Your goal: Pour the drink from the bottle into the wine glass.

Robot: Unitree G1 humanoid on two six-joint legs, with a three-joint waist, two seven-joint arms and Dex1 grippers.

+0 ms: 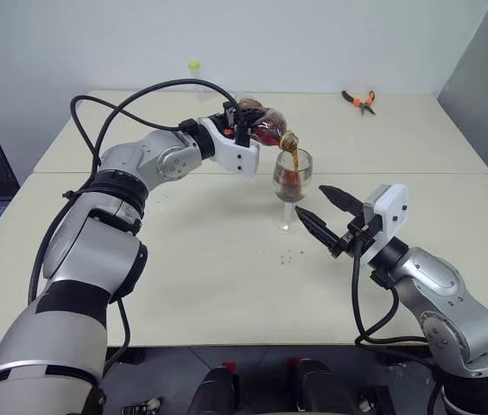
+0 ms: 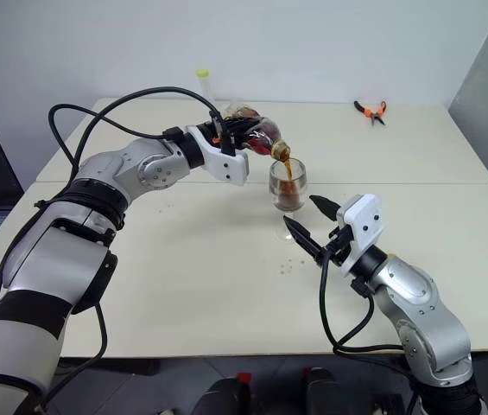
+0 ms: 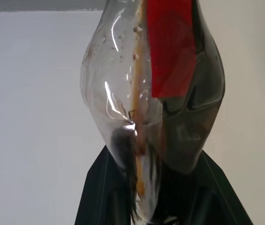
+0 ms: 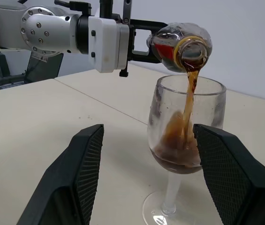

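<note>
Dark cola (image 4: pixel 188 101) streams from the tipped bottle (image 1: pixel 267 126) into the wine glass (image 1: pixel 292 177).
Left gripper (image 1: pixel 245 128) is clamped on the bottle, its mouth just above the glass rim. Right gripper (image 1: pixel 323 210) waits with fingers apart just beside the glass stem, which stands upright on the beige table (image 1: pixel 226 285).

Left wrist view: bottle (image 3: pixel 153 89) top cut off by edge; wine glass (image 4: pixel 186 136) foot cut off in right wrist view
</note>
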